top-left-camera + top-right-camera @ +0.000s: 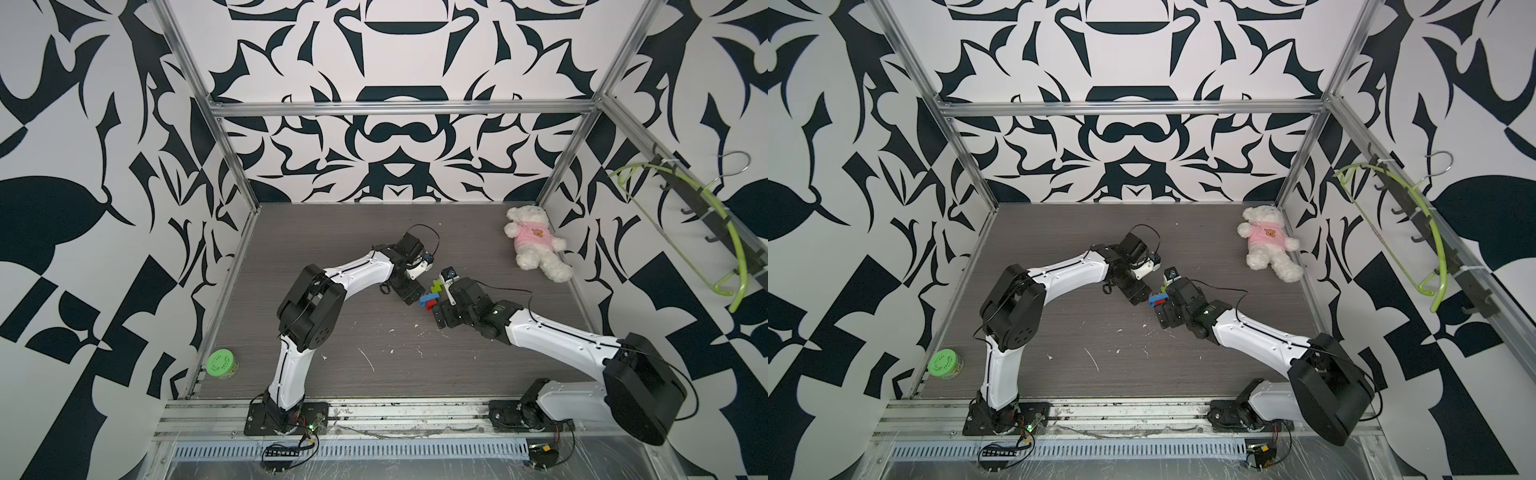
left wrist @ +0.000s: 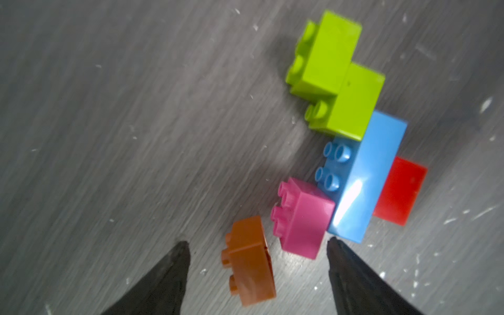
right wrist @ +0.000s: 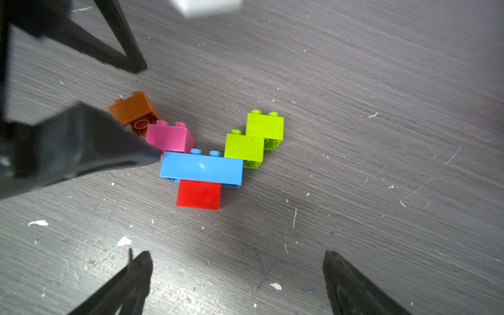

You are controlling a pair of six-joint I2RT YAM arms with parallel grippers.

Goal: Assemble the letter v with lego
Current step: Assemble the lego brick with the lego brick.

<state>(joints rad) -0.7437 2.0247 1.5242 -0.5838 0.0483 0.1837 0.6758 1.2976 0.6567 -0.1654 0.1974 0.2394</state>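
The orange brick [image 2: 249, 261] — seemingly light, hard, slick — lies loose on the counter [image 2: 109, 136] beside the pink end of the letter v [image 3: 201, 166], between the spread left fingers [image 2: 174, 272]; pinch its flat sides, while the right fingers [image 3: 343, 281] gape empty.

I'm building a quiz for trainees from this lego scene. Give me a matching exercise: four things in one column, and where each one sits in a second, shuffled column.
Things
1. orange brick
2. red brick
3. pink brick
4. bear

Places
A. far right corner of the table
B. on the studded side of the blue brick
C. askew, between the fingers of the open left gripper
D. against the blue brick's stud-free side

Pairs: 1-C, 2-D, 3-B, 4-A
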